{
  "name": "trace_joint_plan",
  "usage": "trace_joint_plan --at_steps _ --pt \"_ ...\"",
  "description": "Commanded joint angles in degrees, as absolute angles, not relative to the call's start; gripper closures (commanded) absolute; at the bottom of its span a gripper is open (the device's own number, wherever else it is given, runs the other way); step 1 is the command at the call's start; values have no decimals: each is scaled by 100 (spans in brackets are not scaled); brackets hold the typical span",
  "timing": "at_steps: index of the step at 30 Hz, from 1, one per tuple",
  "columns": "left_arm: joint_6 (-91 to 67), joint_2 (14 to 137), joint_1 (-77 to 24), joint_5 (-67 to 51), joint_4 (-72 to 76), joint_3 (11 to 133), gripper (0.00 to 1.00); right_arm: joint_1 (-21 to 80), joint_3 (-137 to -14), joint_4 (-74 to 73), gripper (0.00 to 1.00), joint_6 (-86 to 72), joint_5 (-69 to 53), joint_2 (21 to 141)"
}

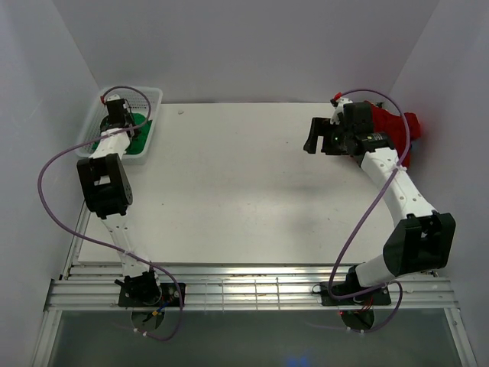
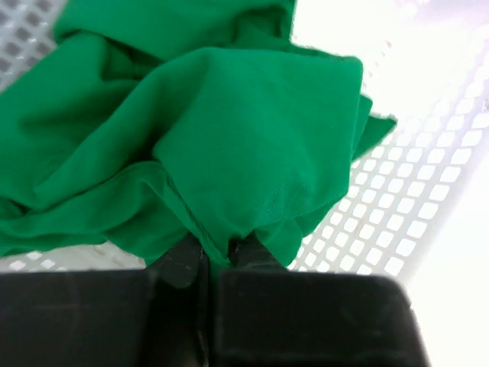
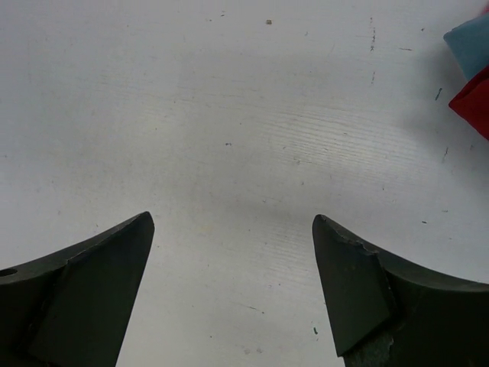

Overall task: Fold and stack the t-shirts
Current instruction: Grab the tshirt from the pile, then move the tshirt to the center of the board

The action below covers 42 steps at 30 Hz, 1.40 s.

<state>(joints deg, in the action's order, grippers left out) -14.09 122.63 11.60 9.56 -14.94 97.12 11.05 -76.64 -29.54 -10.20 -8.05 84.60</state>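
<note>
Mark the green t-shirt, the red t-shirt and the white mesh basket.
green t-shirt (image 2: 252, 130): left wrist view, on the bunched fold in the middle of the cloth.
red t-shirt (image 1: 410, 126): top external view, on its exposed far-right edge.
white mesh basket (image 2: 428, 191): left wrist view, on bare mesh at the right.

**Green, red and a scrap of blue on a white table**

A bright green t-shirt (image 2: 229, 138), plain and unpatterned, stands out against a white mesh basket (image 2: 428, 191) whose walls form a grid of small square holes. The left gripper (image 2: 216, 251) shows matt black against the green. The table (image 1: 229, 191) is white, faintly flecked with dark specks. At its edge are a plain red t-shirt (image 1: 411, 124) and a corner of pale blue cloth (image 3: 470, 42). The right gripper (image 3: 231, 220) is dark grey. The left arm (image 1: 103, 183) and right arm (image 1: 397, 191) are white with black joints, trailed by purple cables (image 1: 53, 183). The rail (image 1: 252, 290) at the near edge is silver; the walls (image 1: 244, 46) are pale grey.
</note>
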Motion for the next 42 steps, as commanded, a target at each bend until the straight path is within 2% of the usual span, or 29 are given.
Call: trace_joint_plan --at_steps 1,7,10,14,18,21,22,25,29,30,34,35,38,39,42 --pt "-1292 11857 994 1378 -1275 10046 100 1151 -7603 -2813 10 -1125 -791 8262" --pt "-142 10988 -216 2276 -1406 10589 100 1283 -7734 -2768 9 -1160 -896 8674" --pt "-36 10951 -674 2224 -2116 11661 100 1397 -7944 -2804 9 -1125 -932 8938" --pt "202 10575 -1405 2162 -2530 11980 100 1547 -8016 -2751 9 -1186 -932 9097" --pt "-253 10267 -2047 1996 -2979 11454 100 1652 -7928 -2760 9 -1265 -792 9079" --pt "-729 10090 -2451 1242 -2945 10426 100 1696 -7744 -2786 9 -1292 -677 8921" --pt "-816 10090 -2713 848 -2857 9997 100 1705 -7682 -2786 9 -1292 -651 8877" --pt "-1080 10098 -3372 642 -2707 9346 100 1696 -7524 -2944 9 -1283 -458 8675" --pt "-1642 10423 -3744 398 -2690 8756 100 1696 -7278 -3102 10 -1248 -150 8324" --pt "-1826 10502 -3762 291 -2698 8684 83 1696 -7156 -3111 10 -1248 -97 8271" --pt "-2021 10661 -3981 280 -2698 8595 35 1714 -7005 -3173 10 -1266 -184 8077" --pt "-2030 10531 -3990 360 -2690 8631 16 1723 -7014 -3190 10 -1240 -228 8042" --pt "-1978 10223 -3964 1140 -2768 8832 12 1810 -7014 -3007 10 -1134 -614 7989" --pt "-1969 9969 -3946 1795 -2812 8920 12 1880 -7005 -2928 10 -1108 -798 7998" --pt "-2091 9486 -3587 2800 -3023 8930 11 2082 -7162 -2769 10 -1064 -1028 8313"
